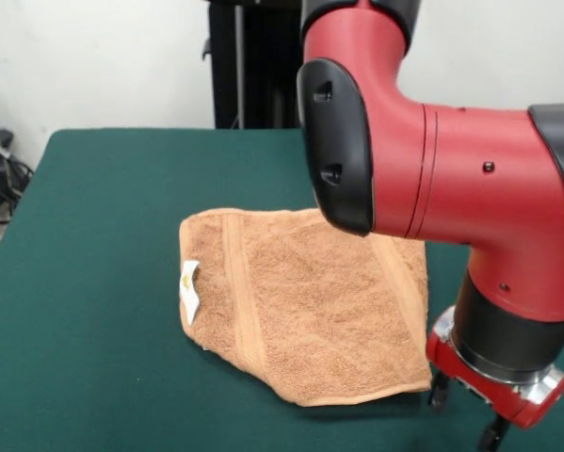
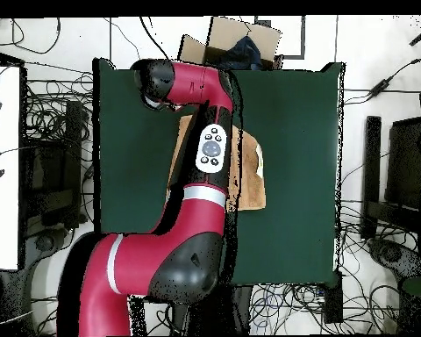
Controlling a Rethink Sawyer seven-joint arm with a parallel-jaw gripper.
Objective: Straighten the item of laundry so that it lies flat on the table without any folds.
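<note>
Desk (image 1: 103,282) (image 2: 293,132): dark green cloth cover, rectangular. One item lies directly on it: tan-orange terry towel (image 1: 310,311) (image 2: 249,180), near mid-desk, spread mostly flat. White label (image 1: 189,287) at its edge, curled upward.

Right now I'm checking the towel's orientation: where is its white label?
In the front view the white label sits on the towel's left edge, across the cloth from the gripper at lower right.

Tan-orange towel (image 1: 310,301), white label (image 1: 189,287), dark green table (image 1: 93,282).
</note>
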